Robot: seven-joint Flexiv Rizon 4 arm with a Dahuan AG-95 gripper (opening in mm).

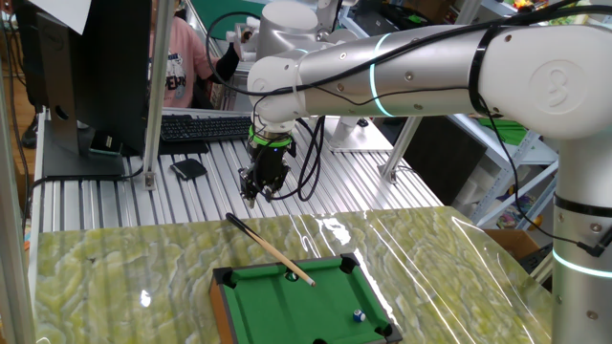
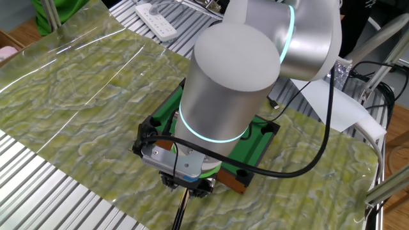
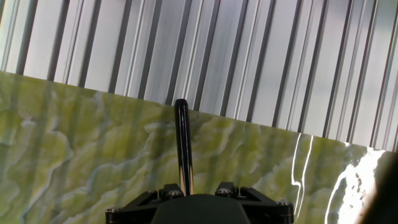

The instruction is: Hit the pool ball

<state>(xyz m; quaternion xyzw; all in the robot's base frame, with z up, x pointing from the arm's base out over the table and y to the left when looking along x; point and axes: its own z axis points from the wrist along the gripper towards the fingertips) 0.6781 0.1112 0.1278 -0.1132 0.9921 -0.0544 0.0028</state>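
The end effector (image 1: 256, 191) points straight down, hanging over the far edge of the marbled green mat on the surface (image 1: 115, 277). Its jaws are apart. In the hand view a dark cue stick (image 3: 182, 143) runs out from under the end effector's body, but the fingertips themselves stay hidden there.

From one fixed view the cue stick (image 1: 271, 250) lies slanted. Its dark butt is on the mat below the end effector and its pale tip reaches over the far rail of the mini pool table (image 1: 277, 308).

Inside that little table, on the green felt, sits one ball. A dark side pocket lies right by the cue's tip. The pool ball (image 1: 359, 314) is well apart from it, close to the near right corner pocket. It is tiny, blue with a white patch.

The other fixed view hides the ball: the arm's thick grey body covers most of the pool table (image 2: 167, 110), leaving only green slivers and a brown corner. That view alone shows a white power strip (image 2: 160, 19). The first alone shows a black keyboard (image 1: 206, 126) on the ribbed metal beyond the mat.
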